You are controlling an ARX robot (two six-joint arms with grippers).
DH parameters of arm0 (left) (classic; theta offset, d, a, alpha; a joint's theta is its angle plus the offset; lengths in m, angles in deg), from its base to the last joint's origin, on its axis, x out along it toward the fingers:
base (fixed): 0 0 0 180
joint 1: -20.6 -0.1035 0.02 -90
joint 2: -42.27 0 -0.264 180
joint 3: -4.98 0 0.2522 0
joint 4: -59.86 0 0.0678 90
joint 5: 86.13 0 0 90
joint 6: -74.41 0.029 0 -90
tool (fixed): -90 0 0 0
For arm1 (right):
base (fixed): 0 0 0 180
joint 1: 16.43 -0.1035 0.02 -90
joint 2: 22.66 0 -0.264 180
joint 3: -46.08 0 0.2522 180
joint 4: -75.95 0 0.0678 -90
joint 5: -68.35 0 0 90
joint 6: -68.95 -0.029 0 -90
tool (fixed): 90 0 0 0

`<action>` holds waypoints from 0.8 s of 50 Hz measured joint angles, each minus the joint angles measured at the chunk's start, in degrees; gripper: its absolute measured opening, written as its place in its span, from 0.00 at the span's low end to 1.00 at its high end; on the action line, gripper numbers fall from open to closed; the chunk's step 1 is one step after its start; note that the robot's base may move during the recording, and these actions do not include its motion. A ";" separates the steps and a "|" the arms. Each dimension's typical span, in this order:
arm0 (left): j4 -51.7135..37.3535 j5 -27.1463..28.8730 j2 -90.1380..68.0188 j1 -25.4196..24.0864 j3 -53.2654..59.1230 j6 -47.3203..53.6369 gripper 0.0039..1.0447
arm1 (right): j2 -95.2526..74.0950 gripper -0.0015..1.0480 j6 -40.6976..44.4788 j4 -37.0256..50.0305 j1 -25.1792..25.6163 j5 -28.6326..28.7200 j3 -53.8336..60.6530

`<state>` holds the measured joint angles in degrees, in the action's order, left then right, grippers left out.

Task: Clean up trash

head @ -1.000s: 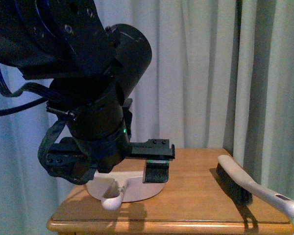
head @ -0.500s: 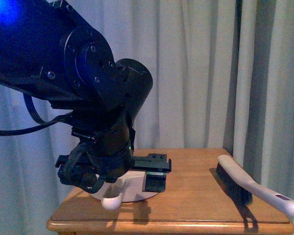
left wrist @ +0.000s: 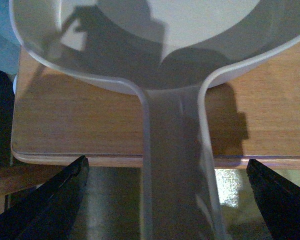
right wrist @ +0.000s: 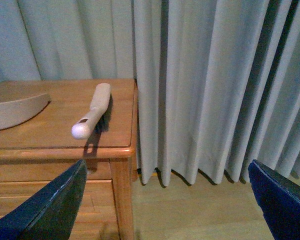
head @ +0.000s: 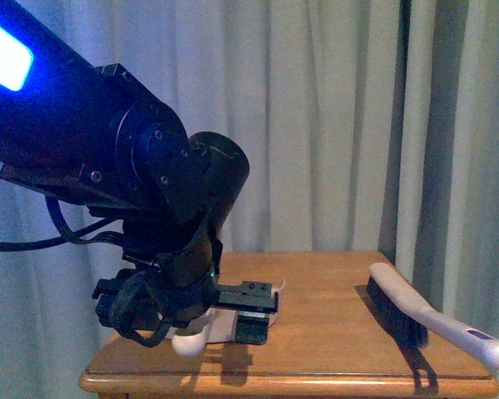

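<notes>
Front view is filled on the left by the black left arm (head: 150,183), which carries 1 bright blue light (head: 4,54) and reaches down over the left part of a wooden table (head: 333,349). I cannot pick out the trash in any of the 3 views, so I cannot tell its look or its place. The arm hides most of the pale dustpan (head: 224,320) beneath it. 1 small white edge (head: 280,284) peeks out to the right of the black gripper body, and I cannot tell whether it is pan rim or paper.

Left wrist view shows the left gripper (left wrist: 166,165) spread wide with nothing in its grip. Its 2 dark fingertips (left wrist: 65,190) stand well out to either side of the dustpan's handle (left wrist: 172,190) and are apart from it. The handle juts past the table's near edge. The part of the pan's bowl that shows is smooth grey plastic crossed by shadows.

Right wrist view shows the right gripper (right wrist: 166,164), also wide open and holding nothing. It is off to the right of the table, above a wooden floor (right wrist: 190,215).

On the right part of the table lies 1 brush (head: 432,320) with a white handle and black bristles. It is well apart from the dustpan, and its handle tip overhangs the near right corner. Pale curtains (head: 333,125) hang behind the table and along its right side.
</notes>
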<state>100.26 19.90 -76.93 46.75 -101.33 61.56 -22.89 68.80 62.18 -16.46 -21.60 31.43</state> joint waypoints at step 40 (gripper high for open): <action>-5.25 1.01 3.23 -0.22 6.64 4.02 0.25 | 0.00 0.93 0.00 -0.02 0.00 0.00 0.00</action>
<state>95.01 20.91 -73.69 46.53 -94.69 65.59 -22.89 68.80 62.15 -16.46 -21.60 31.43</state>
